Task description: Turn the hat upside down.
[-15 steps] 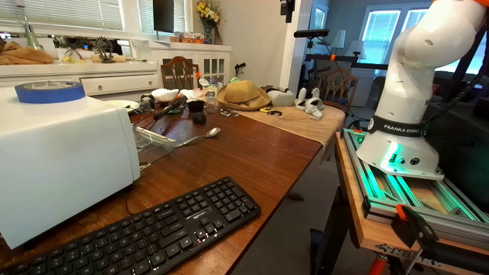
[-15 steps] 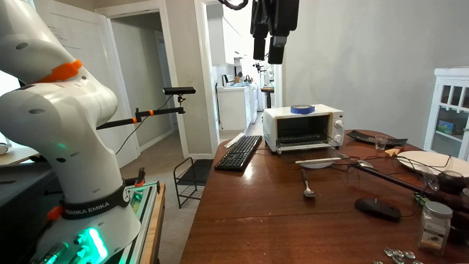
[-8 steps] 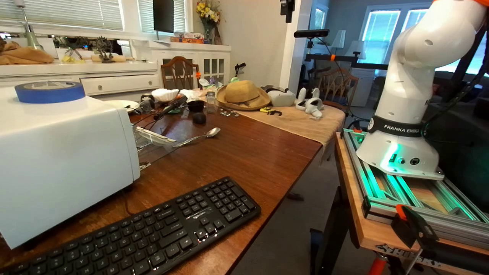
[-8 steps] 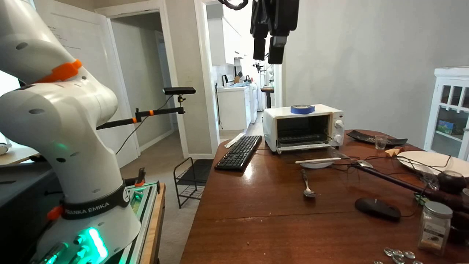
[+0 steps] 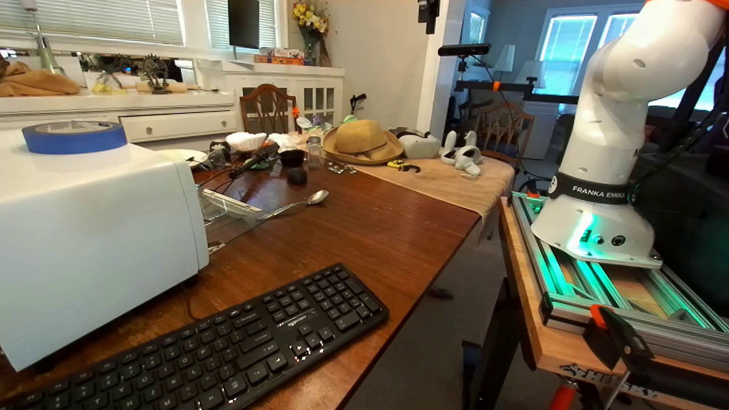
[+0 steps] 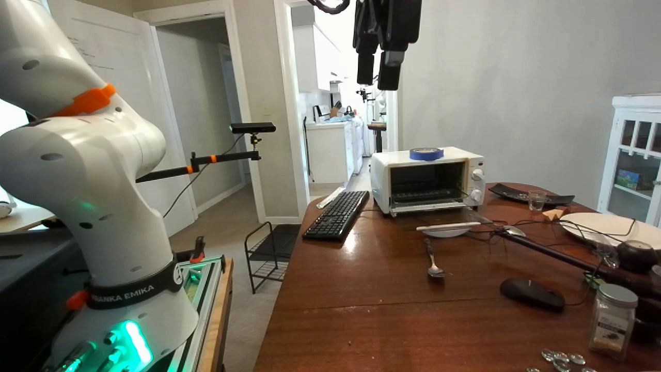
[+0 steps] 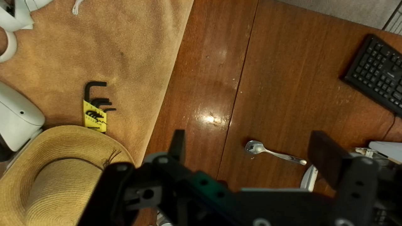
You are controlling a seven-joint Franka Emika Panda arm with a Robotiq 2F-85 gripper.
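Observation:
The hat [image 5: 360, 139] is tan woven straw. It sits crown up on the tan cloth at the table's far end in an exterior view. In the wrist view the hat [image 7: 59, 188] is at the lower left, partly cut off by the frame and partly covered by the gripper. My gripper [image 7: 248, 141] is open with nothing between its fingers, over the wooden table to the side of the hat. In an exterior view the gripper [image 6: 377, 72] hangs high above the table, fingers down and apart. The hat is out of that view.
A white headset [image 7: 19, 116] and a yellow hex key set [image 7: 95, 116] lie close to the hat. A glass jar [image 5: 314, 152] stands beside it. A spoon [image 7: 270, 152], keyboard [image 6: 338, 216], mouse [image 6: 532, 294] and toaster oven [image 6: 379, 181] are on the table.

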